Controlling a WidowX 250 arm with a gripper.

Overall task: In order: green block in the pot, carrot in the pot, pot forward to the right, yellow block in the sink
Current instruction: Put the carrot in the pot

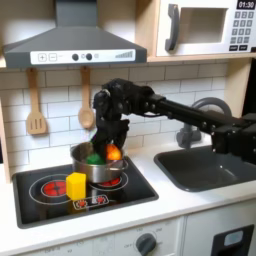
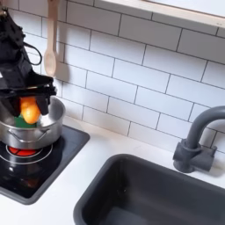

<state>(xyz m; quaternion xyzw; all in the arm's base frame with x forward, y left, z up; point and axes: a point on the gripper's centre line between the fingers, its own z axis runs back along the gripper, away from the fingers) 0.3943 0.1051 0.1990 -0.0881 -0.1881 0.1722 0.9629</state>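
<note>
Orange carrot [image 2: 29, 112] is sitting between the end effector [image 2: 30, 112] fingers, low over the pot's [image 1: 84, 170] mouth; we are reading the jaws as clamped on it in both exterior views. The pot is standing on the black stovetop [image 1: 140, 188], toward its back edge, on the burner nearer the sink [image 1: 205, 170]. The green block [image 1: 94, 158] is lying inside the pot already, so we are judging step one done and step two, the carrot drop, in hand. The yellow block [image 1: 76, 185] is resting on the stovetop just in front of the pot, toward the front edge, untouched. The sink is lying well apart, at the first exterior view's right end of the tabletop [image 1: 60, 235].

Next, we are expecting the fingers to part so the carrot falls beside the green block, then lift off without catching the rim before dragging the pot.
</note>
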